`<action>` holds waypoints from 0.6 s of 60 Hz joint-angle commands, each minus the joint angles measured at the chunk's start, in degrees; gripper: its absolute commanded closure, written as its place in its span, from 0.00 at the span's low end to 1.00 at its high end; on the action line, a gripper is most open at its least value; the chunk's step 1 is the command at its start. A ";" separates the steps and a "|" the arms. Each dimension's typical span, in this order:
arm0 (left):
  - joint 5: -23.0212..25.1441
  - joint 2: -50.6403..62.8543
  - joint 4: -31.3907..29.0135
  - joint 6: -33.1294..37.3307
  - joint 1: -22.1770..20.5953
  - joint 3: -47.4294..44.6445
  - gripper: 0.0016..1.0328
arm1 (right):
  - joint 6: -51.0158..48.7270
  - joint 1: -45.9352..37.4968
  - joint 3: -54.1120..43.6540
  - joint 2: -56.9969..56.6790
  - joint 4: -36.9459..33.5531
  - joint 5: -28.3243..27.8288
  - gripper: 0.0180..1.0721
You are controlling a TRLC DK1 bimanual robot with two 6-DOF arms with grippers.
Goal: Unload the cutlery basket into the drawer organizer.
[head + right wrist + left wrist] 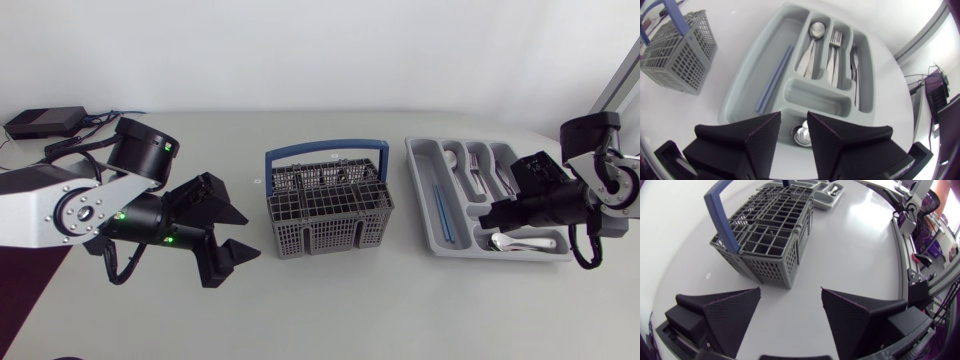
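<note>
The grey cutlery basket (328, 205) with a blue handle stands mid-table; no cutlery shows in it in any view, also not close up in the left wrist view, where the basket (770, 235) stands ahead of the fingers. To its right lies the grey drawer organizer (415, 160). It holds spoons (810, 47), forks (834, 50), knives (856, 70) and blue sticks (774, 80) in separate slots. My right gripper (794, 117) hangs over the organizer's near cross compartment, fingers slightly apart. Small spoons (801, 134) lie in the compartment below the gap. My left gripper (250, 235) stands open and empty left of the basket.
A black box with cables (45, 122) sits at the table's far left corner. Bare tabletop lies between my left gripper (790, 292) and the basket, and along the front edge. The right arm's body (590, 185) stands beside the organizer's right end.
</note>
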 commanded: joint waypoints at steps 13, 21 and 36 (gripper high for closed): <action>0.52 6.04 2.17 -1.15 1.55 4.96 0.05 | 6.02 13.99 4.87 -2.33 -1.72 -1.43 0.51; 0.52 7.09 3.14 -3.97 1.11 6.80 0.05 | 8.30 18.12 7.24 0.48 0.12 -3.63 0.53; 0.60 6.56 8.15 -12.32 -1.17 8.91 0.55 | 10.59 23.66 9.09 1.80 3.11 -9.78 0.93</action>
